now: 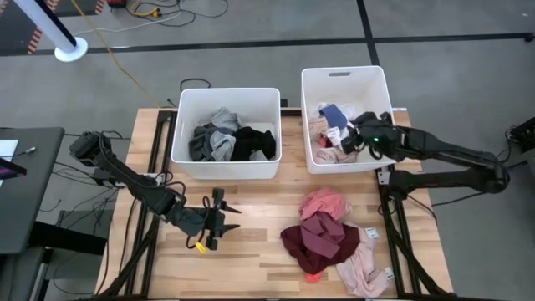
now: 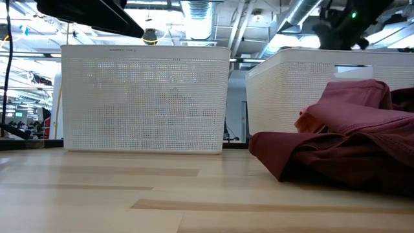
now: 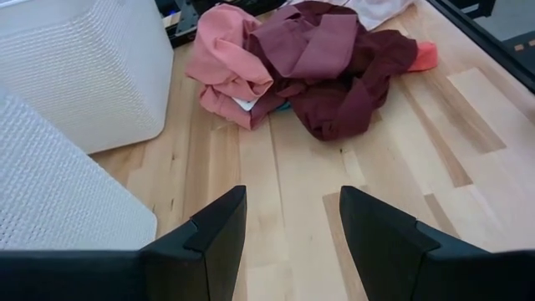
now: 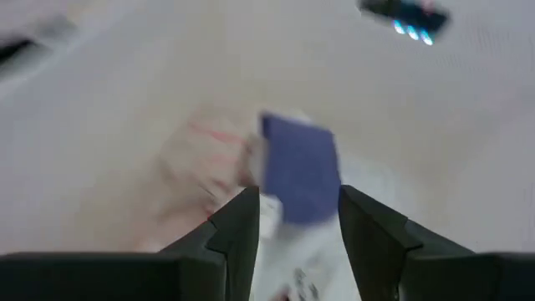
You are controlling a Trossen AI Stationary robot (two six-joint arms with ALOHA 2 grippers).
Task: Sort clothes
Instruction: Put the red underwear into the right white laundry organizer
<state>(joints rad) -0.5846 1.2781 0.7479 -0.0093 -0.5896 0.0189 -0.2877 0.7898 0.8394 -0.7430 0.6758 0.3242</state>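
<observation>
**Right arm over the right bin, left arm waiting well above the tabletop**

While the left gripper [image 1: 219, 219] is held well above the bare wood of the tabletop [image 1: 259, 242] in front of the left bin [image 1: 226, 167], its jaws stand parted with nothing between them, pointing toward the heap of clothes farther along. The right gripper [image 1: 349, 134] is up over the right bin [image 1: 313, 92], its jaws also apart and empty, hanging just above a navy blue garment [image 4: 299, 171] that lies on top of pale pink and white pieces inside that bin.

On the tabletop in front of the right bin lies the unsorted pile: a pink garment [image 1: 324, 203] nearest the bin, a maroon garment [image 1: 318, 241] draped against it, and a pale pink piece [image 1: 364, 269] near the table's corner. A bit of orange fabric [image 3: 426, 55] peeks from under the maroon.

The left bin holds grey clothes [image 1: 214, 140] beside a black garment [image 1: 255, 142].
</observation>
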